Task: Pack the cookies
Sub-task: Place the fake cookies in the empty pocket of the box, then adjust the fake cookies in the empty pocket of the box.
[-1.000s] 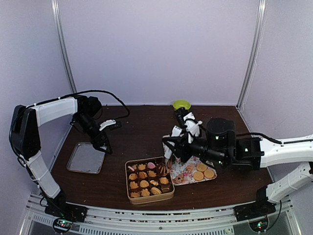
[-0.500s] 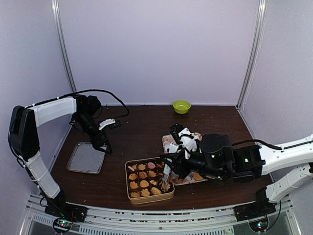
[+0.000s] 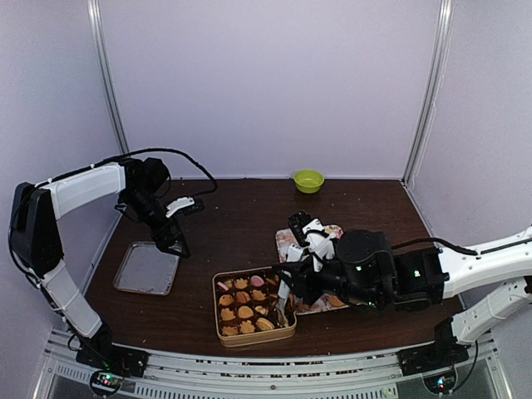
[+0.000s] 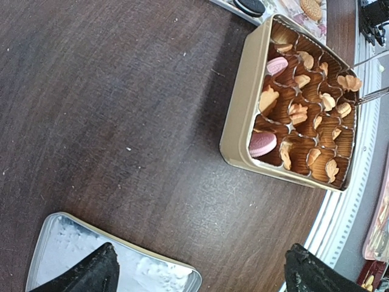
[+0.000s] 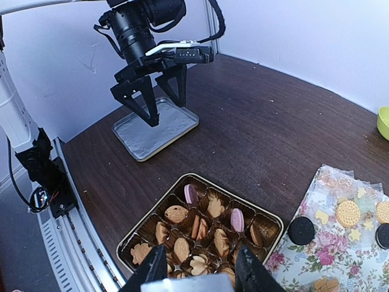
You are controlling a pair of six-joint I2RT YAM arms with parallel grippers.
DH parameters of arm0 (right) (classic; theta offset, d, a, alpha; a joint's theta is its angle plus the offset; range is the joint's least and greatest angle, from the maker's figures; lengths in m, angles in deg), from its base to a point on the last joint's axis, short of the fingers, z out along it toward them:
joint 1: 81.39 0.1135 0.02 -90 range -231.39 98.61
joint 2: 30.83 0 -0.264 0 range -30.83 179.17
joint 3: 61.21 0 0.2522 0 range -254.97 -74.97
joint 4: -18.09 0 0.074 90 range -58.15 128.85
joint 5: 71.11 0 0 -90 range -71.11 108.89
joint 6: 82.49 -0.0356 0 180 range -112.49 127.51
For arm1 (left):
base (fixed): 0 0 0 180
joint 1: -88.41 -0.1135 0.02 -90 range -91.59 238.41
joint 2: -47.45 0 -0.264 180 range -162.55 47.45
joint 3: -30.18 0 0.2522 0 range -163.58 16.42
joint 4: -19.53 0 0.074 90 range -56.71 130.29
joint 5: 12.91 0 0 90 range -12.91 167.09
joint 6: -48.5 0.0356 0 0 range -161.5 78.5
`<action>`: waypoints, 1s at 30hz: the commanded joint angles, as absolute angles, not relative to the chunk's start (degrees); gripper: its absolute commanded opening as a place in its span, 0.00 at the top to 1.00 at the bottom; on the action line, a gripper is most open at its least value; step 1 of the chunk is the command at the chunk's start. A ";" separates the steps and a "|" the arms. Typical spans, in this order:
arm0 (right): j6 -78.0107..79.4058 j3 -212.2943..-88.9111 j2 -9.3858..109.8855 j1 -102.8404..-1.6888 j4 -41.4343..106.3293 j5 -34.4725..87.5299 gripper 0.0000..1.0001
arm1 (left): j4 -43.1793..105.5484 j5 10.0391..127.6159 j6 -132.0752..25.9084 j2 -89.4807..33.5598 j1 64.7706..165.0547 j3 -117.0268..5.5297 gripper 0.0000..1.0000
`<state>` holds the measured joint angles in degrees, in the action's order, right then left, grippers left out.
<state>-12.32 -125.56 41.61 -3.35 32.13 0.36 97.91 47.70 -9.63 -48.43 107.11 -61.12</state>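
Your cookies (image 5: 203, 228) sit mostly in the gold tin (image 4: 240, 115), each in a brown pleated cup (image 4: 285, 106): small golden-tan pieces fill nearly every cell, with two pink rounds (image 4: 262, 144) among them. The tin lies open near the front edge of the dark wooden surface (image 3: 233, 224), a little left of centre. Just beside its right side is a floral sheet (image 5: 340, 255), where more cookies lie loose: round tan ones (image 5: 348, 213) and dark sandwich ones (image 5: 301, 230). Your right gripper (image 5: 200, 255) is well above the tin's right-hand cells, with its fingers (image 5: 152, 267) part-way apart; between them they hold the handle of a pair of tongs. The fingertips do not touch the cups. Well apart, to the left of the tin, a shallow silver tray (image 3: 147, 268) lies flat near the surface's left edge. Your left gripper (image 4: 200, 261) points down at that tray's far right corner with its fingers (image 4: 91, 274) spread wide and holding nothing, one over the tray and the other over bare wood. A small green bowl (image 3: 308, 180) stands at the far edge by the back wall.
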 commanded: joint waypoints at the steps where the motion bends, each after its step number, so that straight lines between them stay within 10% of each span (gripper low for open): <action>1: -12.09 -126.72 41.48 -3.17 33.54 -1.93 0.62 | 97.00 46.35 -9.07 -47.57 106.69 -60.24 0.02; 30: -9.90 -129.21 40.80 -2.57 35.43 -0.13 0.68 | 98.02 46.46 -7.91 -48.90 106.67 -60.33 0.03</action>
<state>-10.53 -127.11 40.56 -2.89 35.95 -0.53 97.86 47.37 -9.08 -48.45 107.11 -60.09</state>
